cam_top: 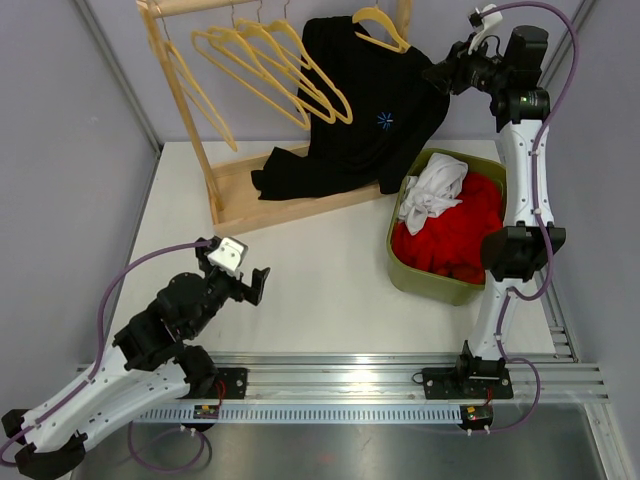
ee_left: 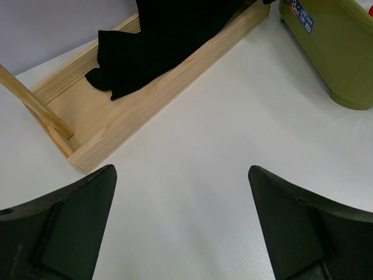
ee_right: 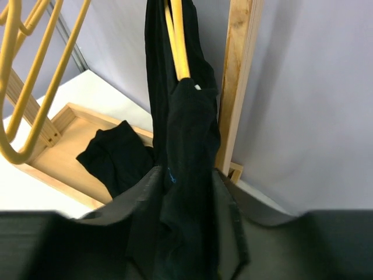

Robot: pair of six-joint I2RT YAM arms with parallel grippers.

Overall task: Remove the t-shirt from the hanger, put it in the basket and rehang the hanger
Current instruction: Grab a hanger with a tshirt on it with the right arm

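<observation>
A black t-shirt (cam_top: 365, 115) with a small blue logo hangs on a yellow hanger (cam_top: 380, 28) at the right end of the wooden rack (cam_top: 180, 100). Its lower part trails onto the rack's base. My right gripper (cam_top: 437, 75) is raised at the shirt's right edge. In the right wrist view its jaws (ee_right: 185, 192) are closing on the black t-shirt (ee_right: 186, 140), just below the yellow hanger (ee_right: 178, 41). My left gripper (cam_top: 255, 285) is open and empty, well above the table; its view (ee_left: 182, 192) shows only bare table between the fingers.
Several empty yellow hangers (cam_top: 270, 65) hang on the rack's left part. A green bin (cam_top: 440, 275) with red and white clothes stands at the right. The rack's wooden base (ee_left: 134, 111) and the bin (ee_left: 338, 46) show in the left wrist view.
</observation>
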